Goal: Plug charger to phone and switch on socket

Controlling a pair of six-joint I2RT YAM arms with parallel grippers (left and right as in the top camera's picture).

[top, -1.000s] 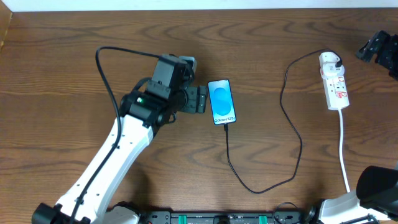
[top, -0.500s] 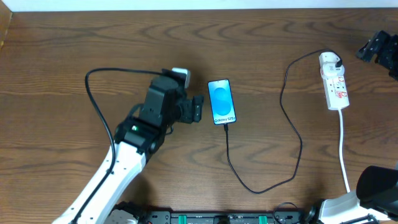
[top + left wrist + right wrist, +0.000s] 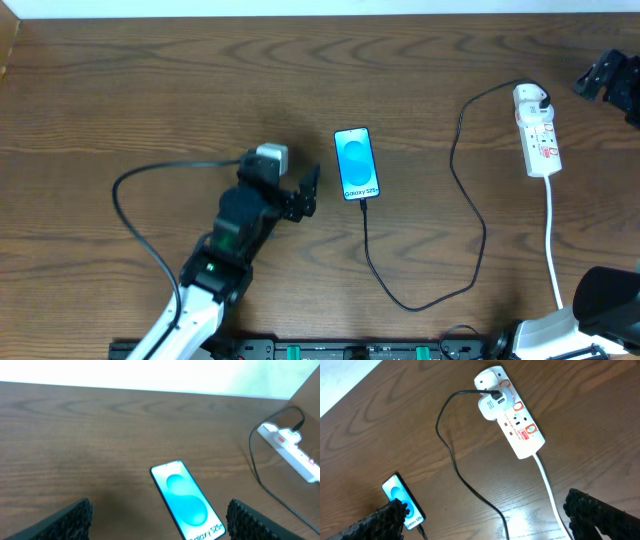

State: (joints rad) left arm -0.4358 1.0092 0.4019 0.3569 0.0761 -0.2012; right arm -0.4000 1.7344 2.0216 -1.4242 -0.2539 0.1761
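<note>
The phone [image 3: 357,163] lies face up mid-table, its blue screen lit. The charger [image 3: 470,200], a thin black cable, has its small tip in the phone's lower end and loops round to a white plug [image 3: 491,406] seated in the socket [image 3: 540,135], a white power strip at the right. My left gripper [image 3: 307,192] hovers open just left of the phone, apart from it, with nothing between its fingers [image 3: 70,520]. My right gripper [image 3: 487,519] is open and empty, high above the cable, and the socket [image 3: 517,425] lies ahead of it.
The socket's thick white cord [image 3: 552,240] runs toward the front edge. My right gripper shows at the far right. The left arm's own cable [image 3: 130,215] arcs over the table at the left.
My left arm has drawn back toward the front edge and away from the phone, its gripper still open. Phone, charger and socket have not moved.
</note>
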